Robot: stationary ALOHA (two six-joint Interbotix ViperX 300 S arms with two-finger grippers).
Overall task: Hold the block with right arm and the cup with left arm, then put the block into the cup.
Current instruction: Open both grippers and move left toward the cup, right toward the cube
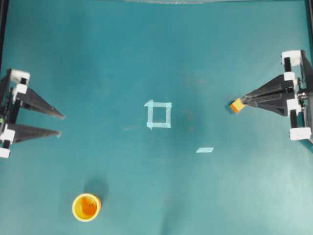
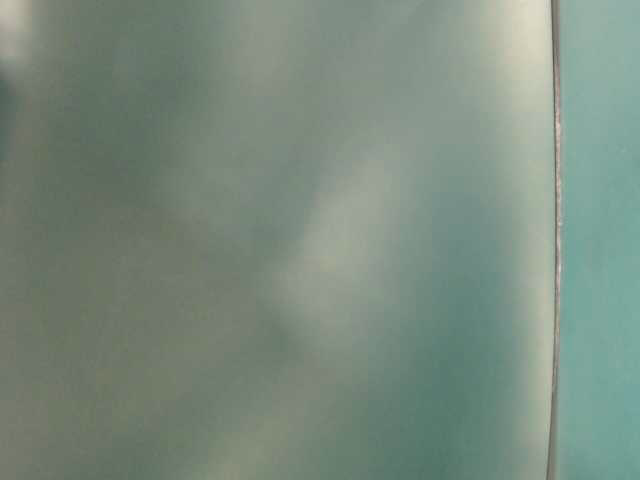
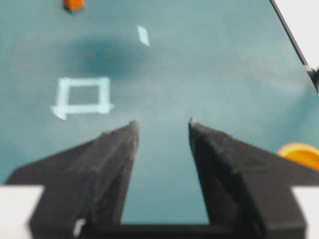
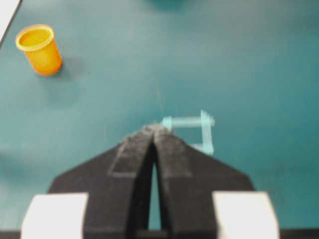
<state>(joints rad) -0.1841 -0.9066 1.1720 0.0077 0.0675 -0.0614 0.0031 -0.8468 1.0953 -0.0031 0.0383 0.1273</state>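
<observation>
The small orange block (image 1: 237,105) lies on the teal table at the right, just at the tips of my right gripper (image 1: 243,101). In the right wrist view that gripper (image 4: 155,128) is shut, tips touching with nothing between them, and the block is hidden under the fingers. The block (image 3: 73,4) also shows at the top of the left wrist view. Near the front left stands the yellow cup (image 1: 86,207), upright and alone, seen again as the cup (image 4: 40,49) and as a cup rim (image 3: 301,154). My left gripper (image 1: 61,124) is open and empty at the left edge, far behind the cup; its jaws (image 3: 162,123) frame bare table.
A pale tape square (image 1: 159,115) marks the table's middle, with a loose pale tape strip (image 1: 205,150) to its front right. The table-level view is a blur with only a thin edge line (image 2: 555,240).
</observation>
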